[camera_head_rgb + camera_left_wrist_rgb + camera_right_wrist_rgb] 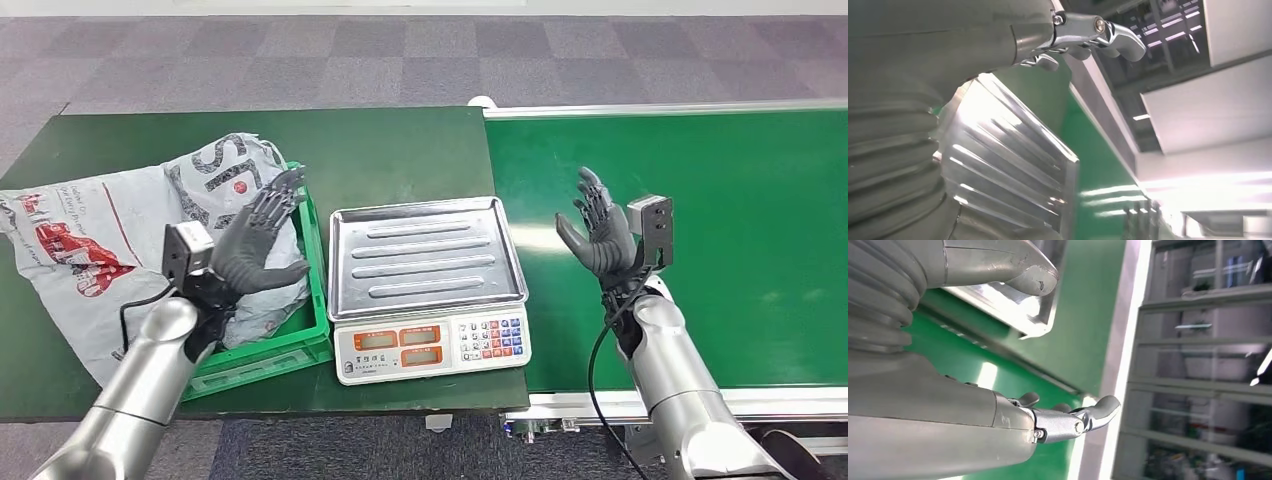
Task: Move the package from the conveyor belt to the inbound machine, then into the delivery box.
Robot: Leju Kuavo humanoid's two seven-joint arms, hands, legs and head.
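Your left hand [258, 240] and right hand [600, 232] hover spread and empty either side of the bare scale [428, 285] — the grey package [110, 235] already slumps across the green box [312, 325], so I judge the task finished

Both silver arms come up from the bottom corners. Left hand [258, 240] is raised at nine o'clock, fingers spread, holding nothing. Right hand [600, 232] mirrors it at three o'clock, palm inward, empty too.

Dark green table [400, 150] on grey checkered carpet [300, 50]; shelving [1198, 365] beyond.
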